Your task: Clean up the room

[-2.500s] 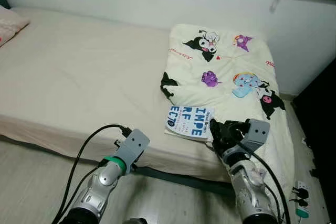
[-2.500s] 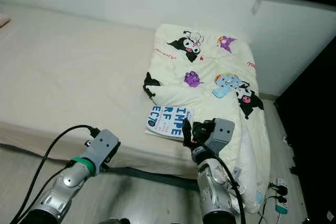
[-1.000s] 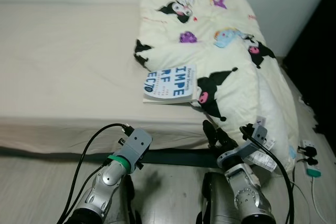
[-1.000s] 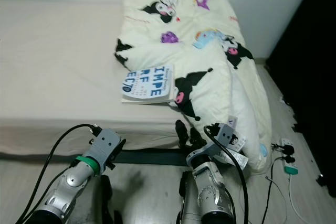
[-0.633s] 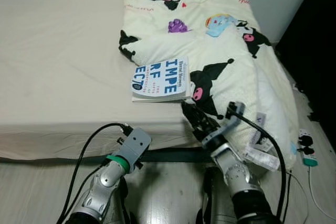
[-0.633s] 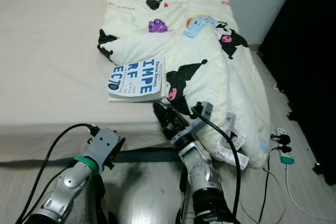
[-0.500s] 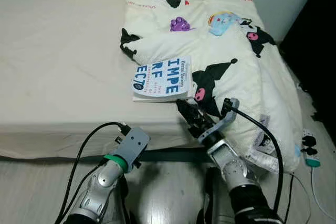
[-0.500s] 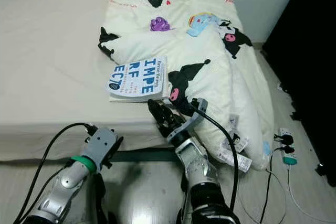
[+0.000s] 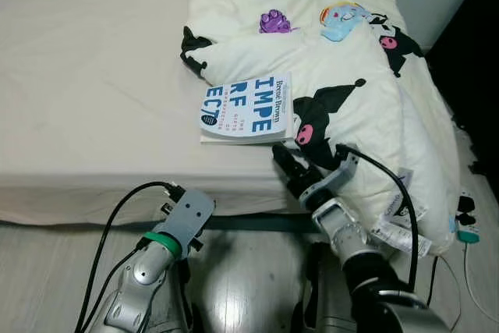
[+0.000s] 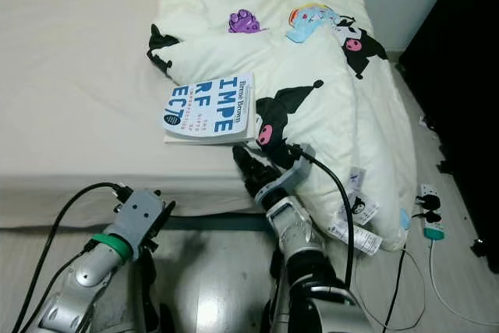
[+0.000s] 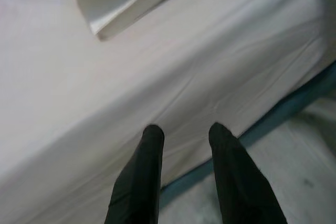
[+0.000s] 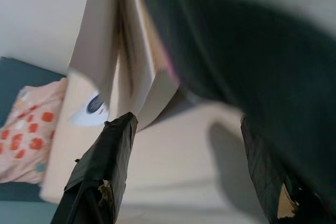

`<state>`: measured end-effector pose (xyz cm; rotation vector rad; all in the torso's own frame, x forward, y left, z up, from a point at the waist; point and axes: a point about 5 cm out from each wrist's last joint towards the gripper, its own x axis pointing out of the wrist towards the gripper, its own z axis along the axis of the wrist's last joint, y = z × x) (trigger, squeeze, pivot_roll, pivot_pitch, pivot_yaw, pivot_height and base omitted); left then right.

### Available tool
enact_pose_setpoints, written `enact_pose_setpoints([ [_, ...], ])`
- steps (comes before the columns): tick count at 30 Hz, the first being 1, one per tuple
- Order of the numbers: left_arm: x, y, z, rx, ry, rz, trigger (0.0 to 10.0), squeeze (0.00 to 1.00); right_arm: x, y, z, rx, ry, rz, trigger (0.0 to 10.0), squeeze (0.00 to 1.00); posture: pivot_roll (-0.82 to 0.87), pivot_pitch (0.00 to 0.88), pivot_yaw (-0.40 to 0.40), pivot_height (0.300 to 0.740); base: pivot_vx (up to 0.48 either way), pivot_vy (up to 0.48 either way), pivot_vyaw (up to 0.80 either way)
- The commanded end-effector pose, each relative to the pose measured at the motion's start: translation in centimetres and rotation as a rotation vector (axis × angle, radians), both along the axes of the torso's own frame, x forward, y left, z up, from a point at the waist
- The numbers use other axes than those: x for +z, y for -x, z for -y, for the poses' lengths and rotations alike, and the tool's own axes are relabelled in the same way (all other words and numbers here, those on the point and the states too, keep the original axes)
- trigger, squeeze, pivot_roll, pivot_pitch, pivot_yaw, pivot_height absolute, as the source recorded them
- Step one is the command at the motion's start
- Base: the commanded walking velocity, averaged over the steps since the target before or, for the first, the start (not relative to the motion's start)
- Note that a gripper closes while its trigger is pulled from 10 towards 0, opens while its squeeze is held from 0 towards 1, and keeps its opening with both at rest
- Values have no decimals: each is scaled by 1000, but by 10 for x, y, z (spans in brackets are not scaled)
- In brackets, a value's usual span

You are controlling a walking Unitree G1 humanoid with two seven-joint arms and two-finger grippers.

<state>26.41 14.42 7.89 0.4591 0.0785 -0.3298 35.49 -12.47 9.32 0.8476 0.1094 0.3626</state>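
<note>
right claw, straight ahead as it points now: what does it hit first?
Most likely the book. The open right claw sits at the bed edge, aimed at the book's near corner, with the blanket alongside. Depth is unclear, so it may graze the blanket.

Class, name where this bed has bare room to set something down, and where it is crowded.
Free: the wide bare sheet of the bed, left of the book. Crowded: the robot's right side, where the cartoon-print quilt lies heaped, and the right gripper sits close below the book.
</note>
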Motion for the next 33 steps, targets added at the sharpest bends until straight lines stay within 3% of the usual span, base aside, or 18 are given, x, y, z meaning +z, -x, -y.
enact_pose_setpoints([
  [1, -7, 9, -3, 12, 4, -41, 10000, 0, -4, 0, -1, -4, 9, -18, 10000, 0, 198, 253, 39, 520, 0, 0, 0],
  [7, -7, 14, -3, 17, 5, -49, 10000, 0, 6, -7, -3, 25, 19, 17, 10000, 0, 207, 268, 37, 520, 0, 0, 0],
  [8, -5, 18, -2, 22, 6, -58, 10000, 0, 15, -12, -11, 78, 20, 51, 10000, 0, 211, 279, 36, 520, 0, 0, 0],
  [15, -3, 24, -1, 31, 7, -74, 10000, 0, 27, -17, -22, 150, 32, 95, 10000, 0, 221, 293, 32, 520, 0, 0, 0],
  [20, -3, 26, 0, 34, 8, -81, 10000, 0, 27, -18, -24, 164, 38, 95, 10000, 0, 223, 296, 34, 520, 0, 0, 0],
  [27, -3, 29, 0, 35, 7, -90, 10000, 0, 16, -15, -24, 170, 131, 31, 10000, 0, 223, 299, 30, 520, 0, 0, 0],
  [33, -2, 29, 1, 37, 6, -97, 10000, 0, 19, -16, -20, 181, 112, 66, 10000, 0, 219, 300, 33, 520, 0, 0, 0],
])
